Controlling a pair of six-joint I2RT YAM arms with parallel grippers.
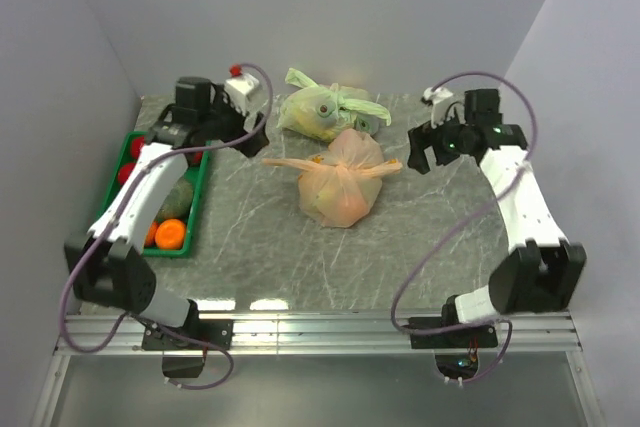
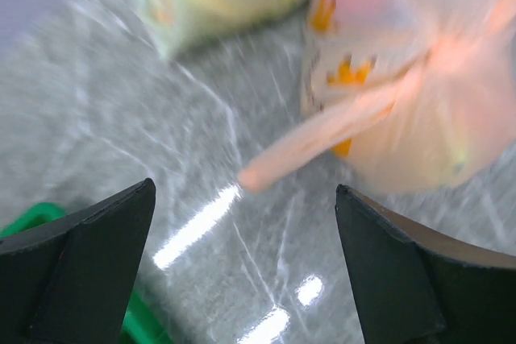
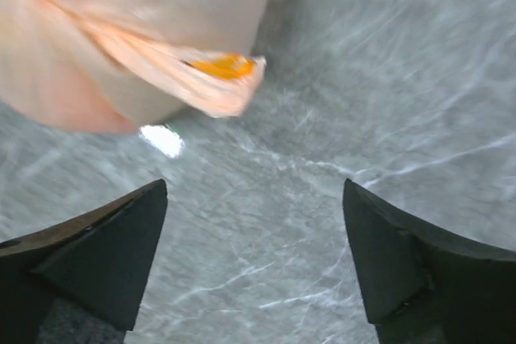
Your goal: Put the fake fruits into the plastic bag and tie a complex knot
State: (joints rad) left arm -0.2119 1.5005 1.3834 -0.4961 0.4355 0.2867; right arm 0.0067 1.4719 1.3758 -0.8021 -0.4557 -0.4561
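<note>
With my left claw (image 2: pixel 244 191) and right claw (image 3: pixel 254 187) both spread wide and empty by the knot (image 1: pixel 338 164), I'd back each straight outward, clear of its tails.

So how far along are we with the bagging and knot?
Done: the peach-orange bag bulges full and its handles are tied in a knot, tails out sideways. In hand: nothing; the left gripper and right gripper stand open, clear of the tails. Left: an orange and red fruits lie in the green tray.
</note>
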